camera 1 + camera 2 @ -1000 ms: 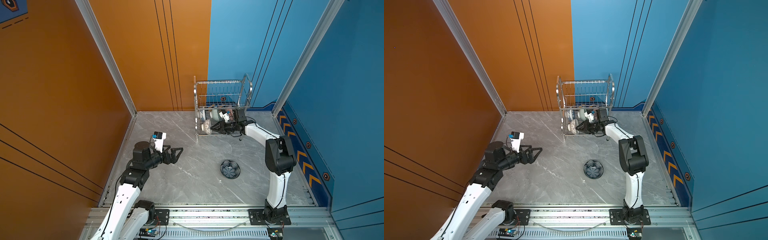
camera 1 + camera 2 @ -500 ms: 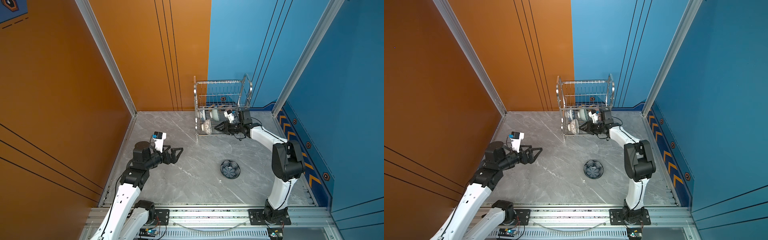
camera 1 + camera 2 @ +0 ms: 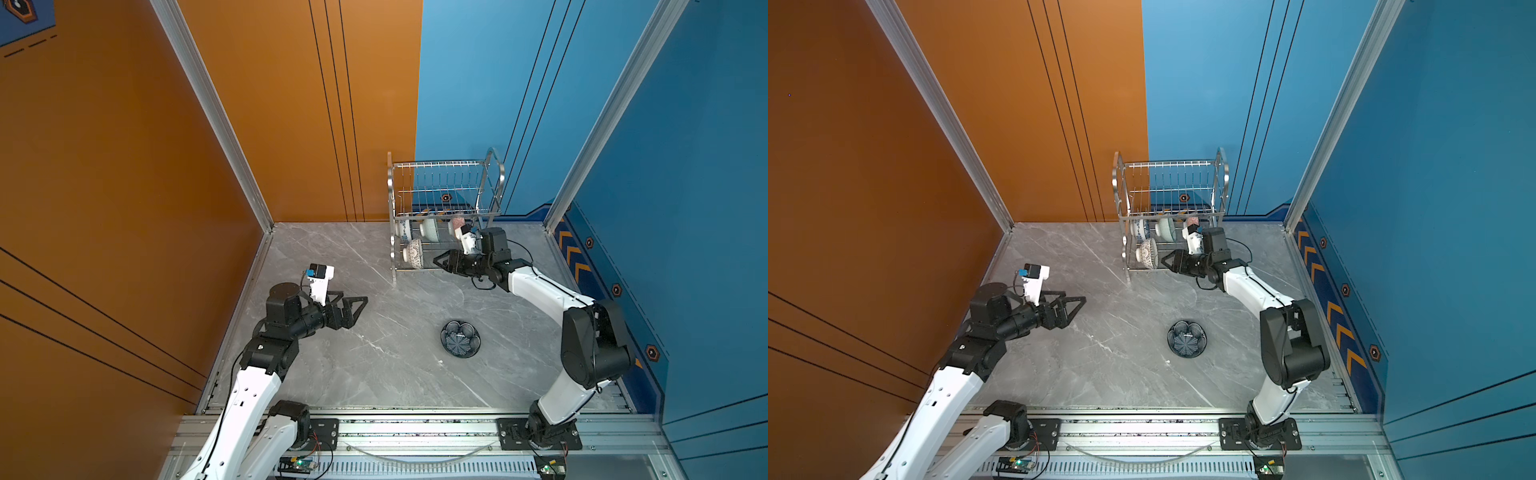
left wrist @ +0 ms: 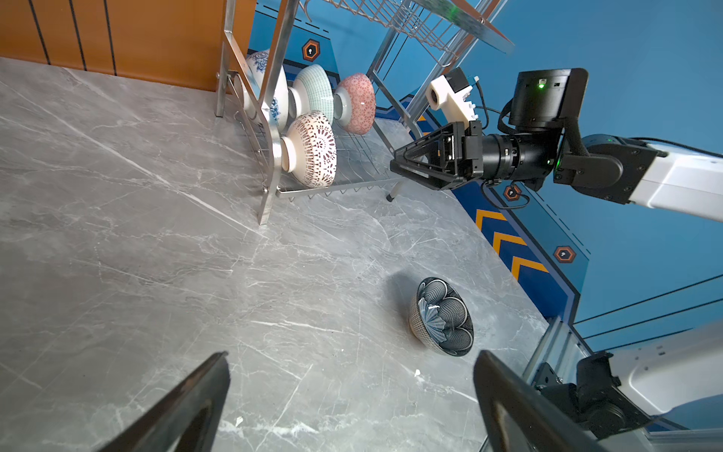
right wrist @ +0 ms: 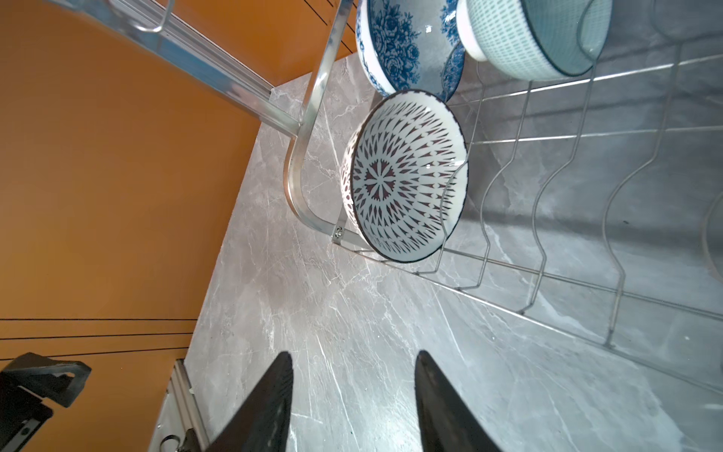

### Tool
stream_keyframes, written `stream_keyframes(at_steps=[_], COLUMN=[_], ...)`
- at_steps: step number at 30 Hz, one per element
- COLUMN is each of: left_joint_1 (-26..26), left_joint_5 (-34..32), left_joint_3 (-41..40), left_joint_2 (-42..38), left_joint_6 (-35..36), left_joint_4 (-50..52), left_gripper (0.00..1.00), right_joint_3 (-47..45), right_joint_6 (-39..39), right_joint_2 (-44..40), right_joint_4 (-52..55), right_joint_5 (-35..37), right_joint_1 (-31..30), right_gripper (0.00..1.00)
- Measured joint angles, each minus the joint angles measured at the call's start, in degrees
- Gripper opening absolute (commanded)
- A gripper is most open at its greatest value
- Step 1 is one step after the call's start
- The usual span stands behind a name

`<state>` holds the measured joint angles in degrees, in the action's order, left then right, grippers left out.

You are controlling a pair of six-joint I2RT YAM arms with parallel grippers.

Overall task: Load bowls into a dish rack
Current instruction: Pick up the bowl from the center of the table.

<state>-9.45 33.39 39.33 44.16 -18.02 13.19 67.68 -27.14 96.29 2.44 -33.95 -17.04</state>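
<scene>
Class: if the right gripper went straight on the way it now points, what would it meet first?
Probably the white lattice-patterned bowl standing on edge in the dish rack; the right gripper, jaws apart, points at its inside. Depth unclear.

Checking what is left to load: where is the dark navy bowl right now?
In both top views the dark navy bowl sits upright on the grey table, on the robot's right side, between the dish rack and the base rail.
</scene>
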Motion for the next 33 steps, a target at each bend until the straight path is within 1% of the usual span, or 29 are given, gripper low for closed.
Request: stream_keyframes(at_steps=[6,8,10,12,14,15,17,20,22,23,26,28,29,31,33], left_joint_1=[-2.4,-4.3,-7.4,-12.2,-18.9,-21.4,-27.6,-34.4,-37.5,-38.5,-39.5,-39.8,-39.9,-40.3,-40.8], left_joint_5=[0.9,0.7,-0.8,-4.3,-9.7,-11.9,-17.4,-24.4,-28.0,-29.5,-31.6,-32.3,-32.4,-32.3,-32.0], left_joint_3=[0.0,0.0,0.0,0.0,0.3,0.5,1.4,2.4,3.2,3.7,5.6,7.0,7.7,8.9,10.2], left_joint_2=[0.0,0.0,-0.1,-0.2,0.3,0.8,3.2,7.1,9.3,10.5,13.9,16.5,18.1,21.2,24.5], left_joint_6=[0.0,0.0,0.2,1.1,2.2,2.4,2.7,2.7,2.5,2.2,0.9,-0.5,-1.6,-3.5,-5.1], left_joint_4=[-0.2,-0.2,-0.1,0.3,1.6,2.2,3.2,4.0,4.5,4.7,4.7,4.6,4.6,4.7,4.7], left_gripper=[0.98,0.98,0.98,0.98,0.99,1.0,0.99,0.98,0.96,0.94,0.9,0.87,0.81,0.76,0.72], right_joint_3=[-7.0,-10.0,-12.9,-15.8,-19.1,-20.7,-24.2,-29.8,-33.6,-35.5,-39.4,-39.6,-39.2,-38.0,-36.7], right_joint_6=[6.1,8.1,9.9,11.7,13.3,13.9,14.7,15.3,14.6,13.6,10.3,8.4,7.7,7.3,7.4], right_joint_2=[-10.4,-14.8,-19.0,-22.8,-26.4,-28.0,-31.1,-34.7,-36.7,-37.8,-40.0,-40.6,-40.7,-40.7,-40.8], right_joint_4=[-1.0,-1.7,-2.6,-4.0,-5.6,-6.4,-8.1,-12.2,-15.0,-16.6,-19.6,-19.5,-19.1,-16.8,-13.6], right_joint_5=[10.4,13.9,17.0,19.3,20.6,20.8,20.9,20.3,20.3,20.3,20.6,20.5,20.5,20.7,22.5], right_joint_1=[-4.1,-4.9,-5.0,-4.7,-3.9,-3.5,-2.1,0.3,1.9,2.7,5.2,6.4,6.9,7.1,6.0], right_gripper=[1.0,1.0,1.0,1.0,1.0,1.0,1.0,1.0,1.0,1.0,1.0,1.0,1.0,1.0,1.0])
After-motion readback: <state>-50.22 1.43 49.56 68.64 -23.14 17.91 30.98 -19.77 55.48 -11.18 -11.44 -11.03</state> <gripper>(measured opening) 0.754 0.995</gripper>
